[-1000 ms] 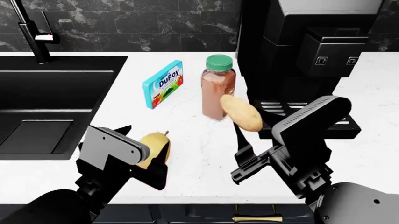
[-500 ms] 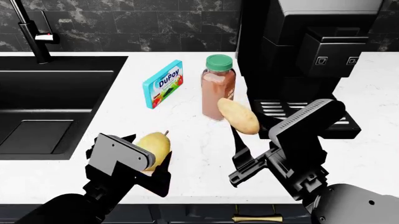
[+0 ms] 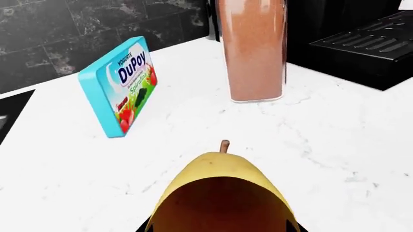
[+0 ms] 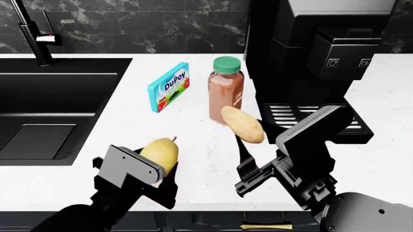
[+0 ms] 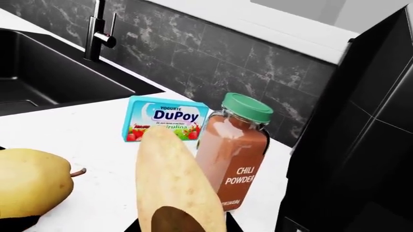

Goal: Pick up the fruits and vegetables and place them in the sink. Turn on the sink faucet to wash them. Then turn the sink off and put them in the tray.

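Now left hand grasping yellow fruit near the counter front edge, right hand grasping potato raised just before the bottle, sink far left.

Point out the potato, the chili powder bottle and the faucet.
potato [image 4: 243, 123], head view, middle of its tan skin.
chili powder bottle [image 5: 233, 154], right wrist view, glass body above the label.
faucet [image 4: 29, 33], head view, black upright column.
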Motion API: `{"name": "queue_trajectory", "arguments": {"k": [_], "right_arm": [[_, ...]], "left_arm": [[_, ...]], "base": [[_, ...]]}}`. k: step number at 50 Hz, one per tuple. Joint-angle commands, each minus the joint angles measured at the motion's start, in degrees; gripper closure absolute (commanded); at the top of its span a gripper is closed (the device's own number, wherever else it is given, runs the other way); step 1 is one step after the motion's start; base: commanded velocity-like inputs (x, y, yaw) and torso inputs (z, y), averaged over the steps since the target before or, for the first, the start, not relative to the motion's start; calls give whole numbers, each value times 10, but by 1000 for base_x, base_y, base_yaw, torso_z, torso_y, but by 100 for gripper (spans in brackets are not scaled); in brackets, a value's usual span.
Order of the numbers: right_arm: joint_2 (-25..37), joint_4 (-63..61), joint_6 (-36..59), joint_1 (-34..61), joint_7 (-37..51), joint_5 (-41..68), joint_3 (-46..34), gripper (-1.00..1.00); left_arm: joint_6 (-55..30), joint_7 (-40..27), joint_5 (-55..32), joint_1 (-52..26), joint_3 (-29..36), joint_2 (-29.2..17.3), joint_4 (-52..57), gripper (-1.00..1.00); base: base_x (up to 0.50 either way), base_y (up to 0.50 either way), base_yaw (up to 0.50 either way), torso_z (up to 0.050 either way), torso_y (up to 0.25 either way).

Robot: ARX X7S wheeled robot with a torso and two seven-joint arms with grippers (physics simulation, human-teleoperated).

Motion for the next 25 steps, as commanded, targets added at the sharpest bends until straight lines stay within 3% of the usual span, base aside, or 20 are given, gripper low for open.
{"name": "queue_trajectory", "arguments": {"k": [1, 9, 25], "right_arm": [[0, -4, 4, 1, -4, -16, 2, 100], [-5, -8, 8, 1, 24, -15, 9, 100], [-40, -5, -28, -26, 109, 5, 45, 100]], "left_arm": [[33, 6, -7, 15, -2, -4, 17, 100], [69, -35, -27, 19, -66, 7, 99, 100], [74, -92, -11, -40, -86, 35, 145, 100]], "base": [[0, 0, 0, 0, 0], [0, 0, 0, 0, 0], [0, 0, 0, 0, 0]]}}
